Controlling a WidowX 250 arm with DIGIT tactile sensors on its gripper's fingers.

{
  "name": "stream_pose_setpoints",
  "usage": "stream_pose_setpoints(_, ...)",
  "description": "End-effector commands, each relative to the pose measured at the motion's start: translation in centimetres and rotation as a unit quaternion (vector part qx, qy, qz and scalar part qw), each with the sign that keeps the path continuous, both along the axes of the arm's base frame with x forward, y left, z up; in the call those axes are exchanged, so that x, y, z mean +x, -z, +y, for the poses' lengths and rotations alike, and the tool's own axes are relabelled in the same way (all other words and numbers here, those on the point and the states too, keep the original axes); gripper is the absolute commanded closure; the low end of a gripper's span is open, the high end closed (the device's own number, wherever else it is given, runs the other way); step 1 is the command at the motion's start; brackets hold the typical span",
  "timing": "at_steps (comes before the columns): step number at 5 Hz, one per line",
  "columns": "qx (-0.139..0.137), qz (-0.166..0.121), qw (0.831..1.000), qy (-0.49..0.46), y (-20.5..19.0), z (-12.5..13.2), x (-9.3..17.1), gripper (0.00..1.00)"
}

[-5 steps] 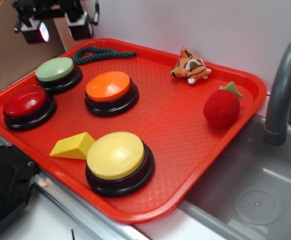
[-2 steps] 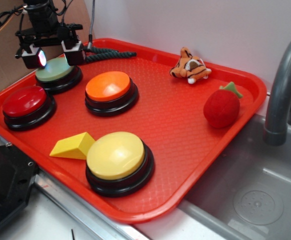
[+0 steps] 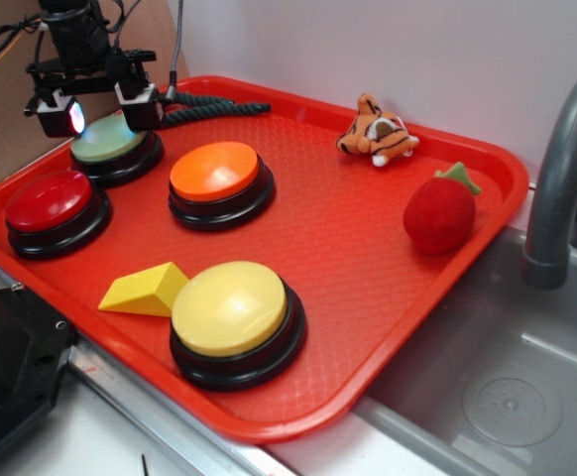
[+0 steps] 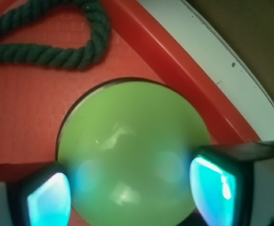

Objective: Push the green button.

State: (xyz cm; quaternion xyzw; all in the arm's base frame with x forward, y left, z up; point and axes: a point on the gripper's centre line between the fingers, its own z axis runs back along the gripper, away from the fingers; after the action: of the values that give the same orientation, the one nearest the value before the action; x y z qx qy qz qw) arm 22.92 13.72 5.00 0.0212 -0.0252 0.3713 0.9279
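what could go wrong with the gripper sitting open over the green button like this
The gripper is open, one finger near each edge of the green button. Coming straight down, the fingers might straddle the dome instead of depressing it, or slip off its curved top. The green rope lies close behind the button on the red tray, so drifting backward could snag it.

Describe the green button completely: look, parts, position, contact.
The green button has a smooth, glossy, pale green dome on a black round base, plastic by its look. It sits upright at the red tray's back-left corner, behind the red button and beside the dark rope. The open end effector straddles its dome from above; actual contact cannot be confirmed.
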Motion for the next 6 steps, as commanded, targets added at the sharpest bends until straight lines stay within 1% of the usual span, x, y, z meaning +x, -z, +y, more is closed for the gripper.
stream_pose_setpoints(1,0.000,-0.010,1.000,0.010,-0.4,1.3,-0.8,0.00)
stream_pose_setpoints(2,-0.014,-0.025,0.999,0.045,-2.3,0.8,-1.0,0.00)
stream_pose_setpoints(3,-0.020,-0.037,0.998,0.056,-4.7,0.0,-1.7,0.00)
stream_pose_setpoints(4,-0.021,-0.044,0.997,0.057,-5.9,-0.5,-2.1,0.00)
stream_pose_setpoints(5,-0.028,-0.057,0.996,0.063,-6.8,-0.9,-2.5,0.00)
stream_pose_setpoints(6,-0.018,-0.049,0.997,0.065,-7.6,-1.1,-2.3,0.00)
